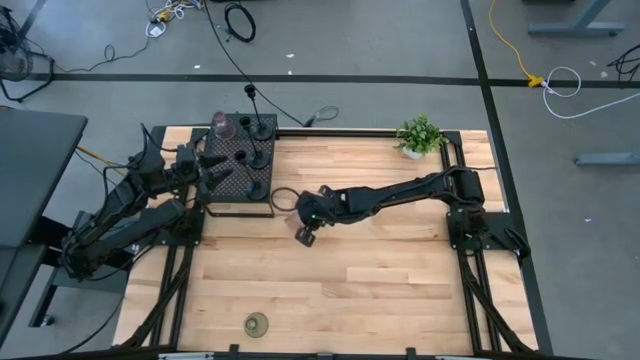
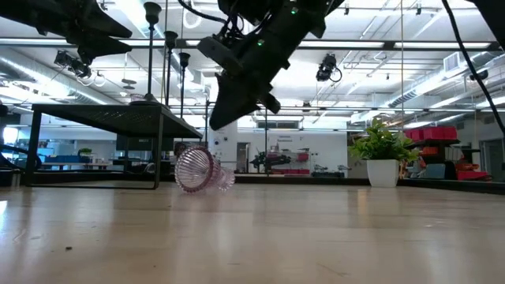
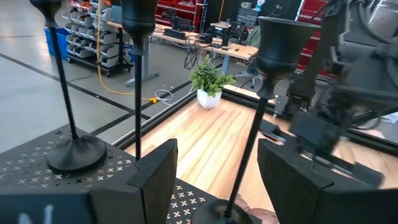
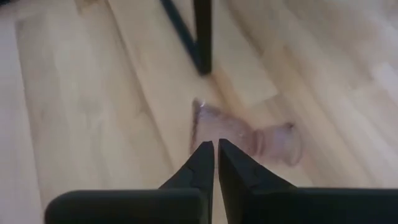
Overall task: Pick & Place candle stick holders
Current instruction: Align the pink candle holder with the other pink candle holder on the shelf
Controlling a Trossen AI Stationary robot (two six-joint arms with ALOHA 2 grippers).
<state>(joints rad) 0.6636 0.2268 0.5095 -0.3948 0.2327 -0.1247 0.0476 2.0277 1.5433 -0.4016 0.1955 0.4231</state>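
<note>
A small pinkish ribbed glass goblet (image 2: 201, 170) lies tipped on its side on the pale wooden counter (image 1: 380, 270), left of centre in the low view, just beside the black perforated mesh box (image 1: 240, 170). The right gripper (image 4: 216, 155) hangs above it, jaws nearly touching, empty. The left gripper (image 3: 217, 180), jaws wide, sits among thin black metal stems (image 3: 62, 87) on the box.

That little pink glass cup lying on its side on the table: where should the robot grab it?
Probably the narrow waist of the pink glass goblet, between flared bowl and foot. It lies tipped over on the table, so coming straight down, jaws straddling the waist, looks best. The right gripper hangs above it, jaws shut.
</note>
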